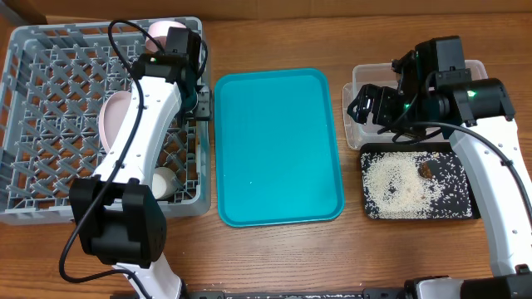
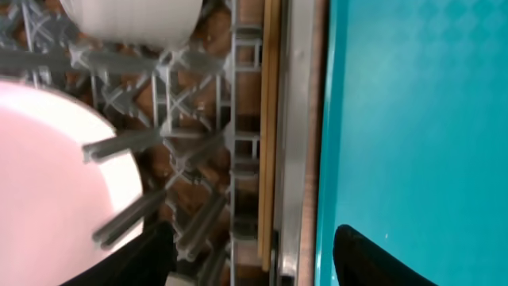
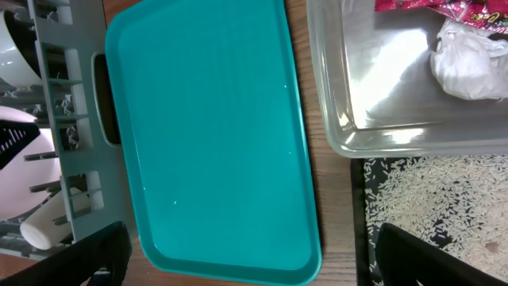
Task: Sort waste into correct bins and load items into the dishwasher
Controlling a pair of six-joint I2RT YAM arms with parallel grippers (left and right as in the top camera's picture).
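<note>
Wooden table, seen from above, with three groups of goods side by side.

Left: grey dish rack (image 1: 50,91), square, lattice floor. Contents: pale pink plate (image 1: 112,124) lodged among the pegs near the middle, partly hidden by the left arm; small white cup (image 1: 163,183) on its side near the front right corner; a pale round bowl (image 1: 158,33) at the far edge, half under the wrist. Wooden chopsticks (image 2: 270,119) laid lengthwise along the rack's right wall, next to the teal tray.

Left gripper (image 2: 254,266) over that right wall, fingers spread wide, one toward the plate and one above the teal tray, gripping nothing (chopsticks pass below the gap; contact with the fingers not seen).

Centre: teal tray (image 1: 278,149), bare, just beside the rack.

Right, far: clear tub (image 3: 373,95) holding a red wrapper (image 3: 444,8) and a crumpled white tissue (image 3: 468,63) at one end, the two touching or nearly so.

Right, near: black tray (image 1: 465,203), just beside the tub, strewn with whitish rice grains (image 1: 403,187) and a brown food bit (image 1: 426,171) among them.

Right gripper (image 3: 254,266) above the tub's left end, fingers far apart, empty.
</note>
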